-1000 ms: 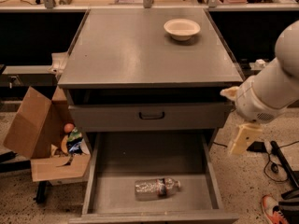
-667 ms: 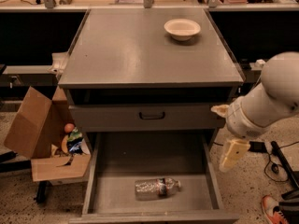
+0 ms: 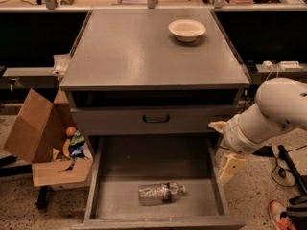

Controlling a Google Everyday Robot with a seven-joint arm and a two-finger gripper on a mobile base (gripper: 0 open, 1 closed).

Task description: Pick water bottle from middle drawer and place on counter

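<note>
Beside the middle drawer (image 3: 125,163), the end effector (image 3: 230,167) hangs pointing down.

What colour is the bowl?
The bowl is cream, camera view; the gripper hangs beside the middle drawer.

- The tabletop (image 3: 139,56) looks like grey metal, matt and smooth.
- The middle drawer (image 3: 144,162) is the same grey metal, with a flat, matt floor.
- The water bottle (image 3: 160,192) is clear plastic, crinkled and a little glossy.
- The bowl (image 3: 186,29) is cream, smooth and matt.
- The gripper (image 3: 230,167), just right of the open drawer, looks like pale cream plastic; the arm (image 3: 273,114) has a smooth white shell.
- The box (image 3: 33,133) is brown cardboard, matt.
</note>
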